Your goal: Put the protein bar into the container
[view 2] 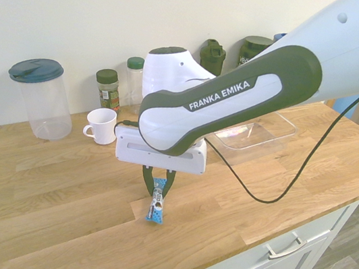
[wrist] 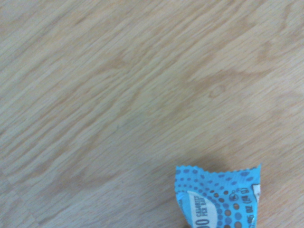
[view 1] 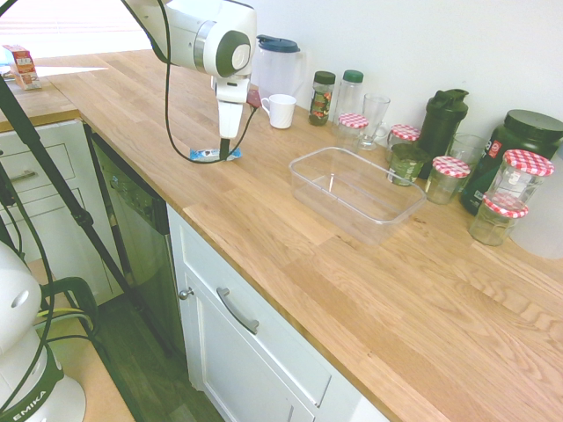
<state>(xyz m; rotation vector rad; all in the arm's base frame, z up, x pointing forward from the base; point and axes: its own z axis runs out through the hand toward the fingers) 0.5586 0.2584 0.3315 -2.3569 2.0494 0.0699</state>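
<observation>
On my L in the first ext. view, the protein bar (view 1: pixel 204 155) lies on the counter (view 1: pixel 290 255), my gripper's (view 2: pixel 157 184) fingers astride it, grip on it unclear; to the R, the container (view 1: pixel 352 189), well apart.

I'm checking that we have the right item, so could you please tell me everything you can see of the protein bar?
The protein bar is a small oblong packet in a blue and white wrapper, with darker dots and crimped, zigzag-cut ends. The wrapper looks like thin, slightly creased plastic film and seems unopened. It is on the wooden counter, outside the clear container, with the gripper around its sides near one end.
</observation>
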